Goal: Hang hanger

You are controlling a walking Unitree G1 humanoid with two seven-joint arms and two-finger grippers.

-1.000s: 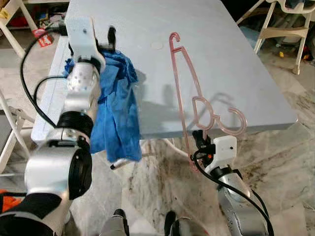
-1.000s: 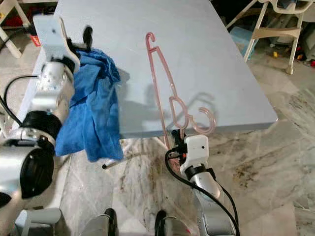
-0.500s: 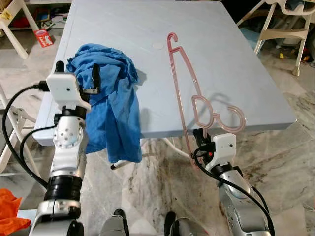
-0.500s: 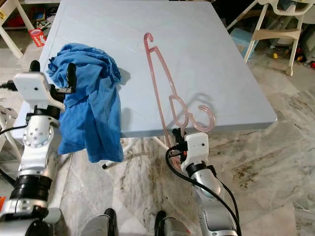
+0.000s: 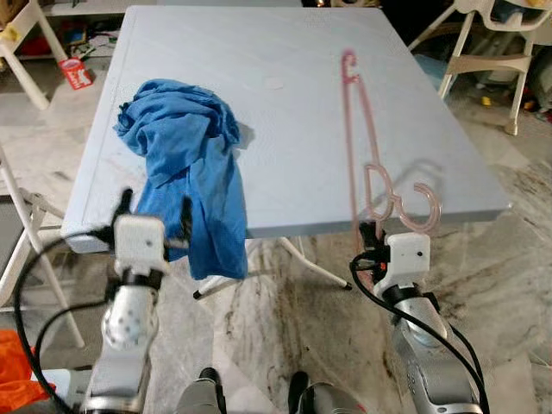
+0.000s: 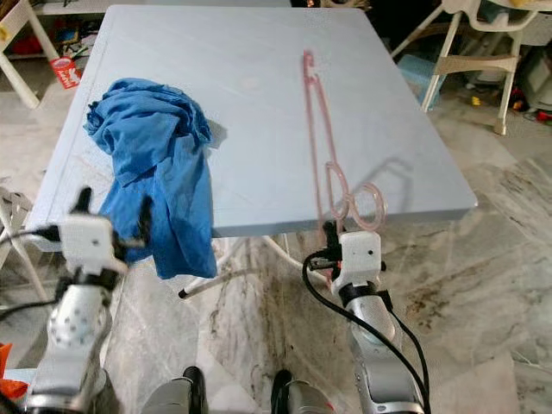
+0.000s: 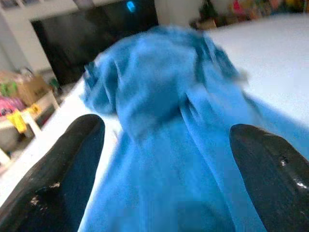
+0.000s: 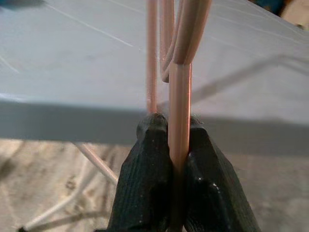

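A thin pink hanger (image 5: 353, 129) stands nearly upright over the right part of the pale blue table (image 5: 285, 52), its curled hook (image 5: 421, 210) low beside my right gripper (image 5: 369, 235). That gripper is shut on the hanger's lower end just off the table's front edge; in the right wrist view the pads (image 8: 149, 164) squeeze the pink rod (image 8: 179, 92). My left gripper (image 5: 155, 214) is open at the table's front left corner, in front of a crumpled blue cloth (image 5: 185, 155) that drapes over the edge. The left wrist view shows the cloth (image 7: 159, 96) between the spread fingers (image 7: 72, 164).
White chairs (image 5: 483, 47) stand at the back right, and a white folding frame (image 5: 21, 224) stands at the left. A red can (image 5: 76, 73) lies on the floor at the back left. An orange item (image 5: 13, 371) lies at the lower left. Marble floor (image 5: 285, 336) lies in front.
My left arm has come down from over the cloth to the front edge, fingers still apart. The right gripper has swung the hanger further right and more upright.
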